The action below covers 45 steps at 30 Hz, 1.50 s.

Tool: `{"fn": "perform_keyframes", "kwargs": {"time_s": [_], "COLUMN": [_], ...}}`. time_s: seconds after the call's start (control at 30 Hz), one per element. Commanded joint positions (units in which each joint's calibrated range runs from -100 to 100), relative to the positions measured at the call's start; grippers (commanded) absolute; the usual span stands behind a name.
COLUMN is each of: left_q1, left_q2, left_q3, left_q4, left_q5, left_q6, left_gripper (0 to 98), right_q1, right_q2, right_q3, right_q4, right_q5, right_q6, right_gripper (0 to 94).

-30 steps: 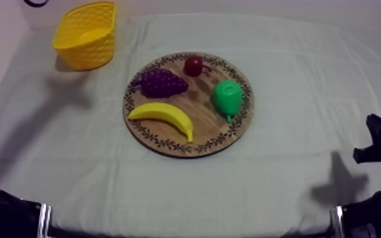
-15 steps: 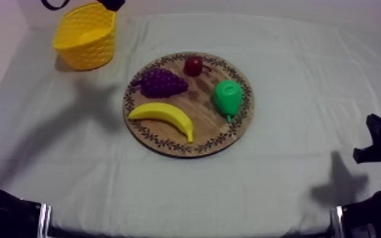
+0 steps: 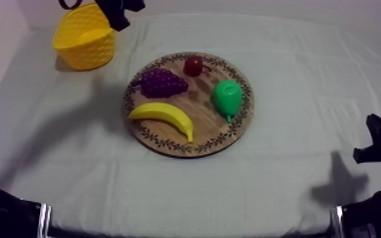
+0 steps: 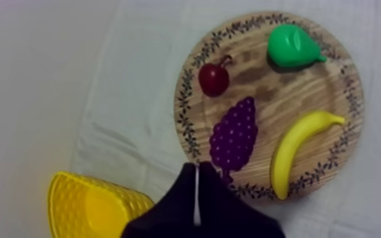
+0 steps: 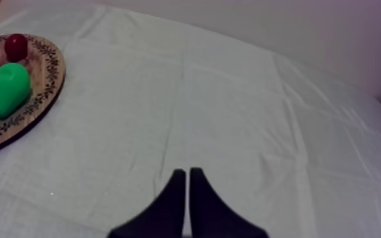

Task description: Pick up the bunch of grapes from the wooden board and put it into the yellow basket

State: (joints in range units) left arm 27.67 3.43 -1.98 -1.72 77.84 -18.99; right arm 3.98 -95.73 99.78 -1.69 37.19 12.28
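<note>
Now: left gripper (image 4: 197, 169) closed, empty; bunch of grapes (image 4: 234, 134) ahead of tips, long axis roughly in line with them.

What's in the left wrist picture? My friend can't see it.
The left claw, shut on nothing, hangs high above the table, short of the wooden board and the bunch of grapes on it. A small red fruit, a pear and a banana lie on the board too; a yellow basket stands nearby.

A table (image 3: 54, 145) under a grey-white cloth (image 3: 294, 95), yellow basket (image 3: 82, 45) standing on it just beside the left gripper (image 4: 197, 168), round wooden board (image 3: 202, 126) ahead of that gripper, well apart from the right gripper (image 5: 187, 172).
</note>
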Motion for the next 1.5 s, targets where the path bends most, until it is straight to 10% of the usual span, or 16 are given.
{"fn": "perform_keyframes", "kwargs": {"time_s": [0.0, 0.6, 0.93, 1.3, 1.47], "left_q1": [-0.1, 0.0, 4.0, 3.4, 2.8], "left_q2": [0.4, 0.7, 0.5, 0.5, 0.5], "left_q3": [-0.8, -0.2, 8.2, 9.5, 10.4], "left_q4": [-0.19, -0.66, -6.40, -7.15, -6.87], "left_q5": [1.3, 0.5, -6.6, -8.1, -9.4], "left_q6": [-0.3, -3.9, -7.9, -6.9, -6.3], "left_gripper": [0.0, 0.0, 0.0, 0.3, 44.3], "right_q1": [0.0, 0.0, 0.0, 0.0, 0.0], "right_q2": [0.0, 0.0, 0.0, 0.0, 0.0], "right_q3": [0.0, 0.0, 0.0, 0.0, 0.0], "right_q4": [0.0, 0.0, 0.0, 0.0, 0.0], "right_q5": [0.0, 0.0, 0.0, 0.0, 0.0], "right_q6": [0.0, 0.0, 0.0, 0.0, 0.0], "right_gripper": [0.5, 0.5, 0.5, 0.5, 0.5]}}
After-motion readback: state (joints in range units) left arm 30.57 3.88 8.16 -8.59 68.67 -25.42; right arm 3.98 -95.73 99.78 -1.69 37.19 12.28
